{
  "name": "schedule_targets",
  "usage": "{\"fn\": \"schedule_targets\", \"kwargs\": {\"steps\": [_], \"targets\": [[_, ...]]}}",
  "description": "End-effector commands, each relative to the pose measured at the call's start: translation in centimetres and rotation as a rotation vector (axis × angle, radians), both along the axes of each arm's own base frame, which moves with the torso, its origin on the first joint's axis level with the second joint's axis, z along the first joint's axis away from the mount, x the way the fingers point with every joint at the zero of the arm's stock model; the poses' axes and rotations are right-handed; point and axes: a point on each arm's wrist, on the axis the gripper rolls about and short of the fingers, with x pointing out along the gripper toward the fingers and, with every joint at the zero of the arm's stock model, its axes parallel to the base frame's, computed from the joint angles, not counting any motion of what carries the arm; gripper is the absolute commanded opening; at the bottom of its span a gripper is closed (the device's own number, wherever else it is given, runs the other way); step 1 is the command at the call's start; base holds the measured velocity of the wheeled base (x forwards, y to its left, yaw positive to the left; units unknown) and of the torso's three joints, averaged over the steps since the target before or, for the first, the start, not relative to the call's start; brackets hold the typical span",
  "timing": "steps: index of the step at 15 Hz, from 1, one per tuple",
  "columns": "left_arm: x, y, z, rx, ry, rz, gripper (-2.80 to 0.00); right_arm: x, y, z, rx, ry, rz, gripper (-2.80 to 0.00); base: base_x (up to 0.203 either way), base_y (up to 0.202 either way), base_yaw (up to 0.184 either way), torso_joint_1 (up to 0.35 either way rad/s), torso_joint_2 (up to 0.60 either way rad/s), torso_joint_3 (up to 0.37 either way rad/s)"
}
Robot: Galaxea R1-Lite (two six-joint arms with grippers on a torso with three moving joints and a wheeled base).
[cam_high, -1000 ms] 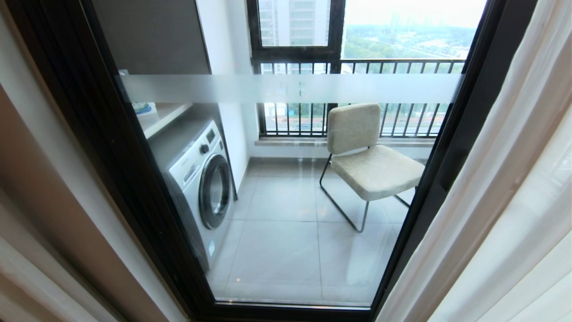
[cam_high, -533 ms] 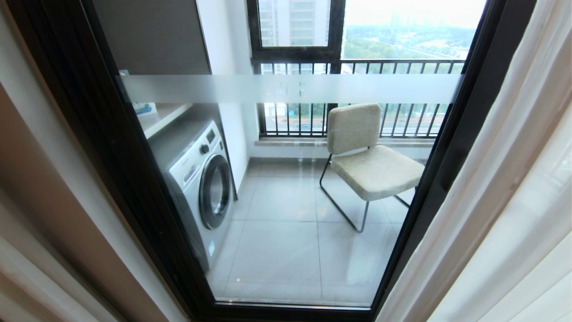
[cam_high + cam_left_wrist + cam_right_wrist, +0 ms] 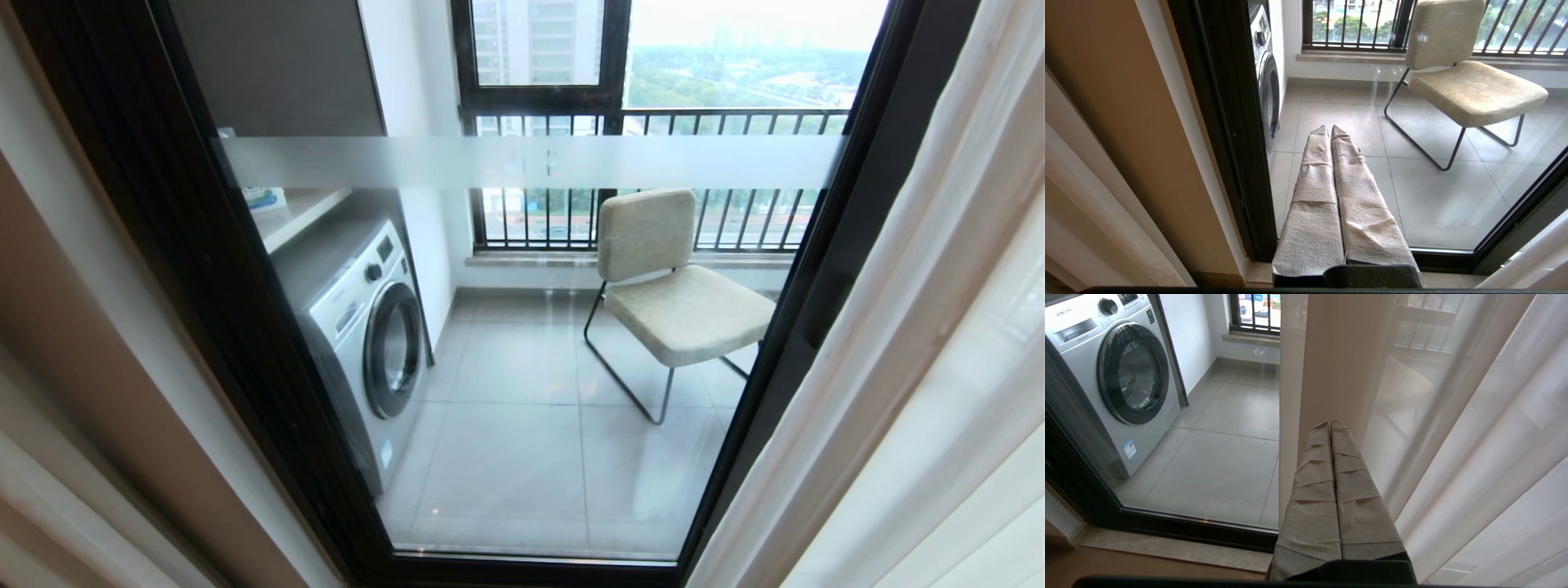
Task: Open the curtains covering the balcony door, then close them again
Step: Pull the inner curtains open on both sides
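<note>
Soft daylight is coming in from outside through the balcony door [image 3: 522, 343], leaving the tiled floor [image 3: 522, 457] bright and evenly lit. Pale reflections are lying across the glass and the tiles, and the sky at the upper edge of the head view is washing out to white. The sheer curtains [image 3: 939, 392] are glowing with light passing through them. The wall [image 3: 1126, 134] beside the dark frame is sitting in dimmer, warm shade. Straight frame lines are bowing toward the head view's edges, and everything is staying sharp.

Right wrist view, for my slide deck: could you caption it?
Shut right gripper points at the curtains beside the balcony door, washing machine beyond.
</note>
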Motion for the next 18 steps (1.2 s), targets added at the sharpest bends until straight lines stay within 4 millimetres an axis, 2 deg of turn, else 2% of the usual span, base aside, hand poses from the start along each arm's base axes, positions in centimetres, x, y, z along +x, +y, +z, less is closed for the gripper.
{"fn": "schedule_targets", "kwargs": {"steps": [1, 3, 6, 10, 11, 15, 18], "targets": [[0.0, 0.0, 0.0, 0.0, -0.003, 0.001, -2.8, 0.0, 0.0, 0.0, -0.023, 0.003, 0.002, -2.8, 0.0, 0.0, 0.0, 0.0, 0.0, 0.0], [0.0, 0.0, 0.0, 0.0, -0.001, 0.001, -2.8, 0.4, 0.0, 0.5, -0.042, 0.031, 0.005, -2.8, 0.0, 0.0, 0.0, 0.0, 0.0, 0.0], [0.0, 0.0, 0.0, 0.0, 0.0, 0.001, -2.8, 1.3, 0.1, 2.7, -0.046, 0.041, 0.035, -2.8, 0.0, 0.0, 0.0, 0.0, 0.0, 0.0], [0.0, 0.0, 0.0, 0.0, 0.0, 0.001, -2.8, 2.8, 0.1, 8.3, -0.044, 0.006, 0.052, -2.8, 0.0, 0.0, 0.0, 0.0, 0.0, 0.0], [0.0, 0.0, 0.0, 0.0, -0.002, 0.002, -2.8, 3.0, 0.1, 9.5, -0.041, -0.016, 0.054, 0.0, 0.0, 0.0, 0.0, 0.0, 0.0, 0.0], [0.0, 0.0, 0.0, 0.0, 0.0, 0.001, -2.8, 3.5, 0.1, 12.7, -0.042, -0.063, 0.058, 0.0, 0.0, 0.0, 0.0, 0.0, 0.0, 0.0], [0.0, 0.0, 0.0, 0.0, -0.002, 0.001, -2.8, 4.4, 0.1, 15.8, -0.043, -0.1, 0.053, 0.0, 0.0, 0.0, 0.0, 0.0, 0.0, 0.0]]}}
